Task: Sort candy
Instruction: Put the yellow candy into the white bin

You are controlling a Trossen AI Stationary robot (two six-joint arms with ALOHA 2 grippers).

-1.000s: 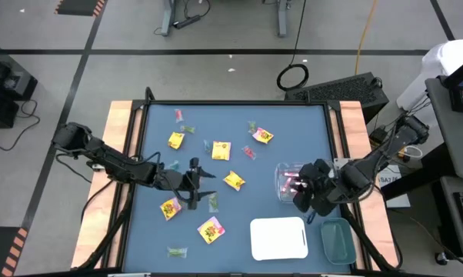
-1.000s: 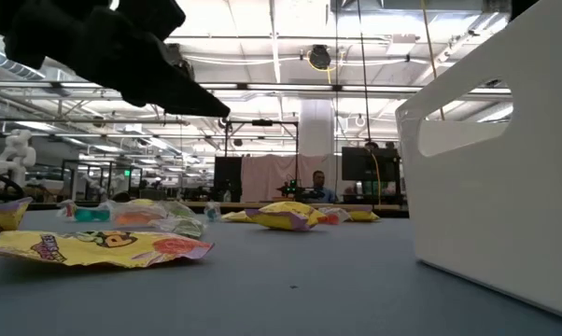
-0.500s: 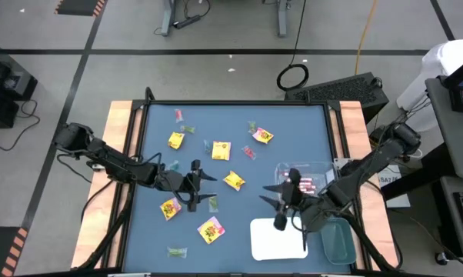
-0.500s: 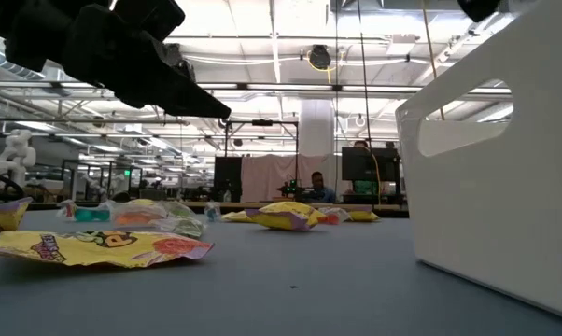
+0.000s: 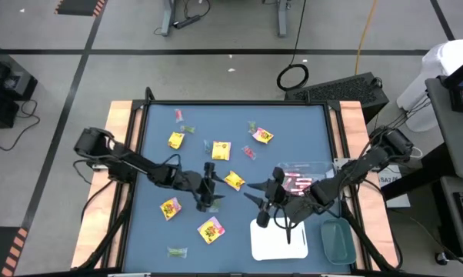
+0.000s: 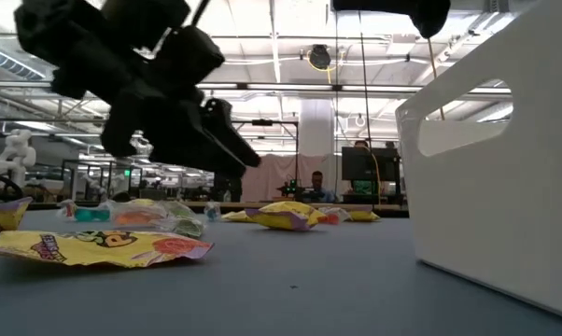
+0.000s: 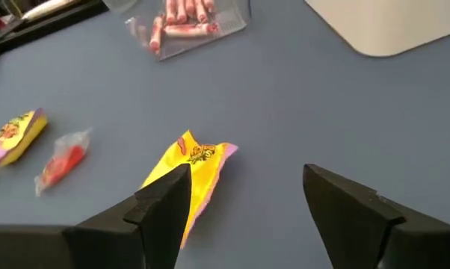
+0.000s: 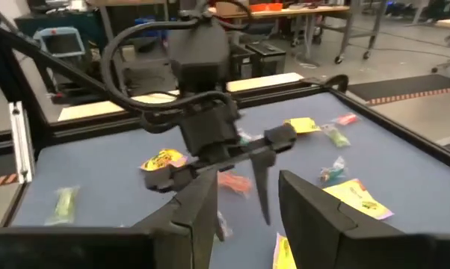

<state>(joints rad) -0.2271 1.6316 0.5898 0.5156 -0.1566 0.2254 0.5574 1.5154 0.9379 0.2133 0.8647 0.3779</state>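
While both arms hover mid-table, the left gripper (image 5: 209, 187) stands wide and empty just beside a yellow packet (image 5: 233, 181). Facing it, the right gripper (image 5: 268, 201) is parted, empty, near the white tray (image 5: 278, 242). Candy (image 5: 211, 229) lies scattered on the blue mat (image 5: 293, 131).

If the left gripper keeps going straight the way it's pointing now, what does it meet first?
Most likely the yellow candy packet, just ahead of the open left gripper and nearer one finger than centred. Beyond it lies the clear tray of pink sticks. Depth is uncertain.
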